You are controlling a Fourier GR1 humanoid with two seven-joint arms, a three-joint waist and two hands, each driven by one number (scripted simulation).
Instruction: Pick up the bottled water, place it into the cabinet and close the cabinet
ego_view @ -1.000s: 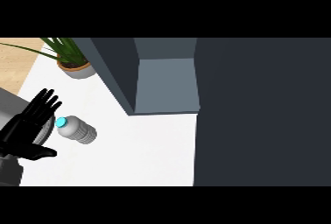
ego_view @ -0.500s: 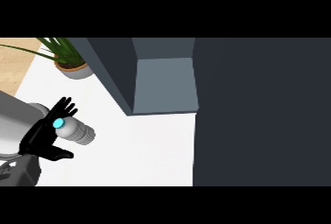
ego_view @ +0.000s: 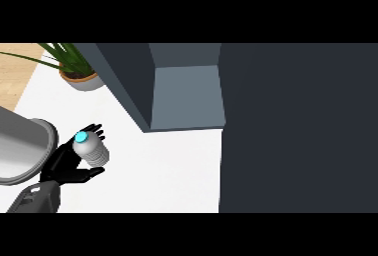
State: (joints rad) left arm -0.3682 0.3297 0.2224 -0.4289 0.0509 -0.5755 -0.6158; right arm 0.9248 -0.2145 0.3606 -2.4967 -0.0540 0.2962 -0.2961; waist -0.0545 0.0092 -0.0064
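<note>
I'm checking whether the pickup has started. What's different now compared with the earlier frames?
The left hand was open beside the bottled water a second ago; now its fingers curl round the bottle, which is still in about the same spot in the view but stands more upright in the hand. The potted plant, the cabinet and the white counter are unchanged. The right hand is not in view.

The light was even and bright on the white table [ego_view: 162, 170]. The cabinet [ego_view: 295, 125] stayed dark, without glare or strong shadows.
</note>
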